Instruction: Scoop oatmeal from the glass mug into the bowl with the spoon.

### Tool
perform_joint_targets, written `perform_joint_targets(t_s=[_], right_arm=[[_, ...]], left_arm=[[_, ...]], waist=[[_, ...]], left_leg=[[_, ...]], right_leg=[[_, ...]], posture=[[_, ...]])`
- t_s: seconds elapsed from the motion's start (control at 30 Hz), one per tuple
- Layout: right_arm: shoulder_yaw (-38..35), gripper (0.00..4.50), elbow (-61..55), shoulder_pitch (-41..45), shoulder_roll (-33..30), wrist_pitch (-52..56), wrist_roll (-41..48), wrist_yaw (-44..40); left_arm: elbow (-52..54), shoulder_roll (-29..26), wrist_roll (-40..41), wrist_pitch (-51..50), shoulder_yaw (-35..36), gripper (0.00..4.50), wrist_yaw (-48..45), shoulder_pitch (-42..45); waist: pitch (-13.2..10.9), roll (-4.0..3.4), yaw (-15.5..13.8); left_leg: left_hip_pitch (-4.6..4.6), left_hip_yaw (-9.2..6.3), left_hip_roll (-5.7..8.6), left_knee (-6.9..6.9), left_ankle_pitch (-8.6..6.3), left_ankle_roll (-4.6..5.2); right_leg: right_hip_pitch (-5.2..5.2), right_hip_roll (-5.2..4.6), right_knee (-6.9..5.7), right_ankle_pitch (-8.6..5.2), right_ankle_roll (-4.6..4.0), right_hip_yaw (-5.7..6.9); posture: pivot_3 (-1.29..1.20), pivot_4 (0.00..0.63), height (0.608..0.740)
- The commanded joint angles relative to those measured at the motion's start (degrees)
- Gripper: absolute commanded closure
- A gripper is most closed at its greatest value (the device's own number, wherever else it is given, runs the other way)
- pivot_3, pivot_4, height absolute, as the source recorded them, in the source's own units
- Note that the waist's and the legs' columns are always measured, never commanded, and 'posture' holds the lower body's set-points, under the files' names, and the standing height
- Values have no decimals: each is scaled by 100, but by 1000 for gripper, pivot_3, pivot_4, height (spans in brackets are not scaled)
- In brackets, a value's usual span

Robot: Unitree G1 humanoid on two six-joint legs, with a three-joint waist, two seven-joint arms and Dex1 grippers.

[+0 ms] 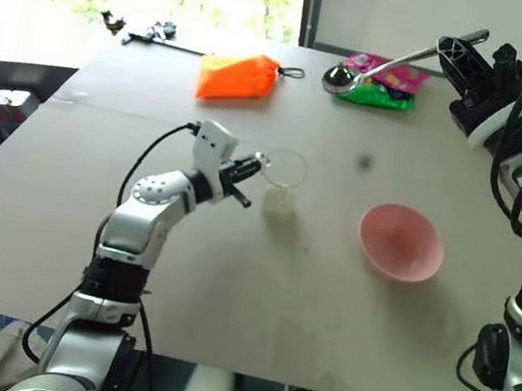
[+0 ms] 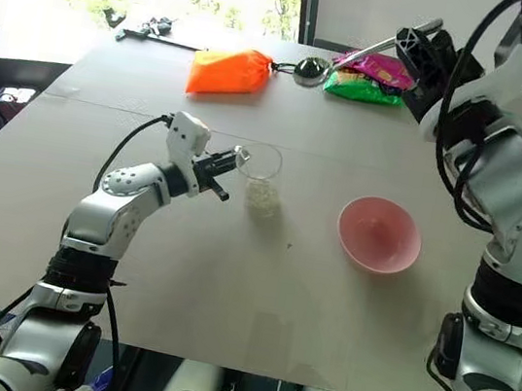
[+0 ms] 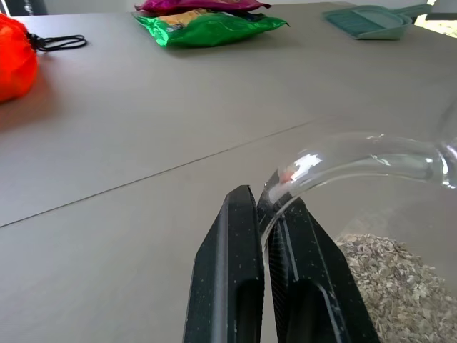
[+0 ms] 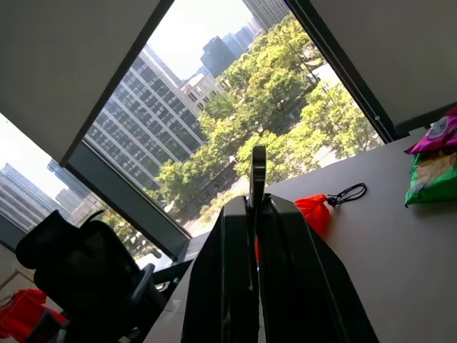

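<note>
Left wrist view has the left gripper (image 3: 270,207) pinched shut on the handle of the glass mug (image 1: 282,184), with the oatmeal (image 3: 389,275) heaped in the bottom; so the mug looks steadied, and I'd say we're right before the first scoop. Right gripper (image 1: 456,56) is clamped on the handle of the spoon (image 1: 384,63), held high over the far side of the table (image 1: 229,279); the bowl (image 1: 401,242) sits empty-looking, near the mug on the right arm's side. Next move probably means bringing the spoon down and tipping its head into the mug without knocking it. Grey tabletop; orange pouch (image 1: 237,77), green snack bag (image 1: 379,95), teal scoop (image 3: 371,20) further back; big window, trees and buildings outside.
</note>
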State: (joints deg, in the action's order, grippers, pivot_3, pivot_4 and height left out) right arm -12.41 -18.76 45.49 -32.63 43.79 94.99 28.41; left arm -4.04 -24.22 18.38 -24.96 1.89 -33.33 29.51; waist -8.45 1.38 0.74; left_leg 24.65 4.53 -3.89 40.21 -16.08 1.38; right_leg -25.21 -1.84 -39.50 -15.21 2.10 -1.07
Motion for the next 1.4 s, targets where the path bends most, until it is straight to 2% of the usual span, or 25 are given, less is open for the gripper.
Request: perform_joint_targets(t_s=[0.03,0.13,0.3,0.77,1.07,1.27,1.37,1.4], right_arm=[[325,4500,-243,160,-524,505,-547,-810],[573,4500,-385,231,-774,714,-966,-1274],[663,4500,-500,236,-666,730,-1264,-1567],[479,4500,-567,424,-338,653,-1532,-1545],[387,4500,-537,306,-90,704,-1008,-1239],[476,4500,-634,281,-370,922,-1256,-1343],[594,4500,-707,305,-835,1164,-1751,-1619],[863,4500,-665,333,-849,1137,-2177,-1783]], left_arm=[[-76,63,-183,347,264,4486,423,476],[-162,176,-324,466,235,4486,661,683],[-150,312,-540,426,107,4486,886,829],[-198,441,-773,368,21,4486,964,887],[-563,717,-899,486,-47,4486,1108,1210],[-618,870,-1037,735,-182,4486,1026,1229],[-663,889,-1075,919,-221,4486,981,1240],[-679,894,-1088,990,-229,4486,976,1245]], waist=[[0,0,-6],[0,0,-10],[0,0,-12],[0,0,-16],[0,0,-18],[0,0,-16],[0,0,-22],[0,0,-21]], left_leg=[[0,-1,0,0,0,1],[3,-3,12,0,-1,1],[9,-7,17,-1,-1,1],[9,-9,19,-1,0,0],[8,-11,21,0,0,0],[9,-10,23,0,0,0],[10,-11,23,-1,0,0],[10,-10,24,0,0,0]], right_leg=[[1,0,1,0,0,1],[0,3,6,0,0,2],[1,0,16,0,0,4],[1,-2,14,0,0,8],[2,-2,14,0,0,9],[2,-4,15,0,0,9],[2,-4,15,0,1,10],[2,-5,15,0,1,9]], posture=[[0,150,740],[0,150,740],[0,150,740],[0,150,740],[0,150,740],[0,150,740],[0,150,740],[0,150,740]])
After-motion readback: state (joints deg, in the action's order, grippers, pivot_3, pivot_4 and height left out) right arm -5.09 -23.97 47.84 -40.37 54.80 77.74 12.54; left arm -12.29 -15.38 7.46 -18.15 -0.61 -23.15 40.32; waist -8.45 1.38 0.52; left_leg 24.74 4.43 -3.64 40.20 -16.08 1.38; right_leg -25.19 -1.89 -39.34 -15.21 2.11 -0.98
